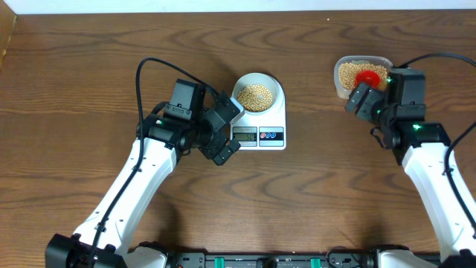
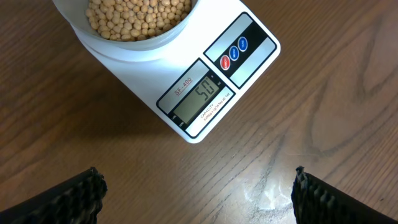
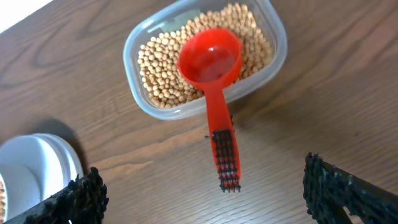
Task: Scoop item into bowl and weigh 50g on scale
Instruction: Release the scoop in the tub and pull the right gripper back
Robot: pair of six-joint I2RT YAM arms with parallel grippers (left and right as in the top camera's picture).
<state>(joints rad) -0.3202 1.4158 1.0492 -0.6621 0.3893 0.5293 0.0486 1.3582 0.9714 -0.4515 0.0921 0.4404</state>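
Top-down overhead, close wrists, common scale point(image 1: 259, 135)

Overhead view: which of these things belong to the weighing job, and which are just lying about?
Part of the job:
beans
bowl, standing on the scale
scale
clear tub, holding more beans
red scoop, resting in the tub

Just there:
wooden table
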